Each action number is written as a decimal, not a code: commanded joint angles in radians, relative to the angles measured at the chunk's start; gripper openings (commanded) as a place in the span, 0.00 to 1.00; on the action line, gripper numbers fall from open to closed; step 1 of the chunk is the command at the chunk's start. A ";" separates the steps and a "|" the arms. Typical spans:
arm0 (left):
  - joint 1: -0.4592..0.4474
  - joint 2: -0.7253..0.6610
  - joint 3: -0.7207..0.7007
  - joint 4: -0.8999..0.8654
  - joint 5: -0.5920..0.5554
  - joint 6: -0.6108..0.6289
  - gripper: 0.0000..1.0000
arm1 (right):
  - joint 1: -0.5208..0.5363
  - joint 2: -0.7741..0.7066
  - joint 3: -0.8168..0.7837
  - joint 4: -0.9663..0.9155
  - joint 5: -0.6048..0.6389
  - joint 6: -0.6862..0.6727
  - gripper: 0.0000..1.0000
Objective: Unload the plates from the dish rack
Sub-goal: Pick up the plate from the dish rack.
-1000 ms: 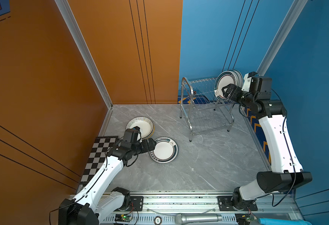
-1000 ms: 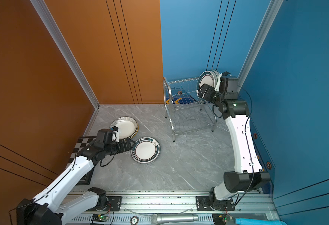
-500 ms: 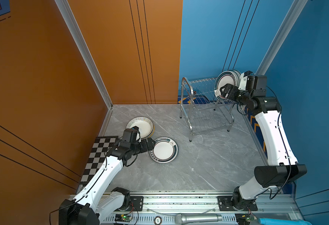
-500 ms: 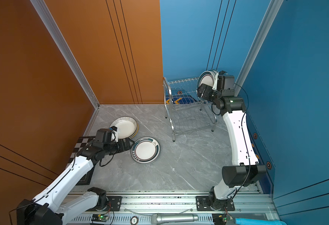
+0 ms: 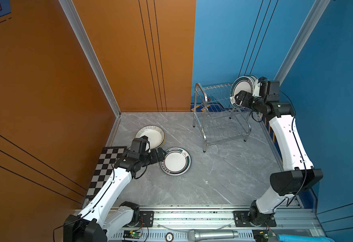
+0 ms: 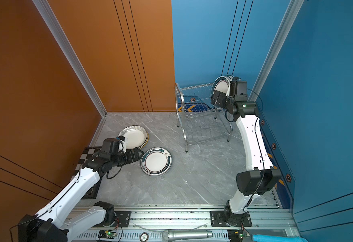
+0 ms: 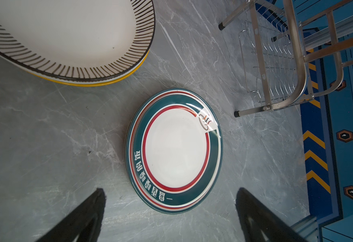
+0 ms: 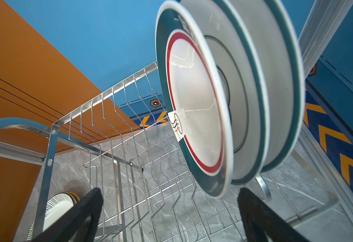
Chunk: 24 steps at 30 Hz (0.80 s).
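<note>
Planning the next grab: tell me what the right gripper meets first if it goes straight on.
Probably the lower rim of the front teal-banded plate in the dish rack, between the open jaws of the right gripper; depth is unclear.

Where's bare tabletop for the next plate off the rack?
Biggest bare patch: the marble table between the teal-banded plates, the dish rack legs and the front rail. A narrower strip runs between the striped plates and the rack. Crowded: the corner by the chequered board, where both stacks sit.

Teal-rimmed plates (image 8: pixel 194 109) stand upright in the dish rack (image 8: pixel 49 161).
</note>
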 commanded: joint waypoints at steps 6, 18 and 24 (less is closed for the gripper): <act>0.016 0.032 -0.007 -0.012 0.000 -0.002 0.98 | 0.034 0.035 0.027 0.075 0.095 -0.064 0.85; 0.022 0.042 -0.012 0.000 0.010 -0.002 0.98 | 0.048 0.003 -0.090 0.235 0.189 -0.129 0.61; 0.022 0.025 -0.016 0.006 0.010 -0.006 0.98 | 0.046 -0.006 -0.127 0.273 0.186 -0.153 0.51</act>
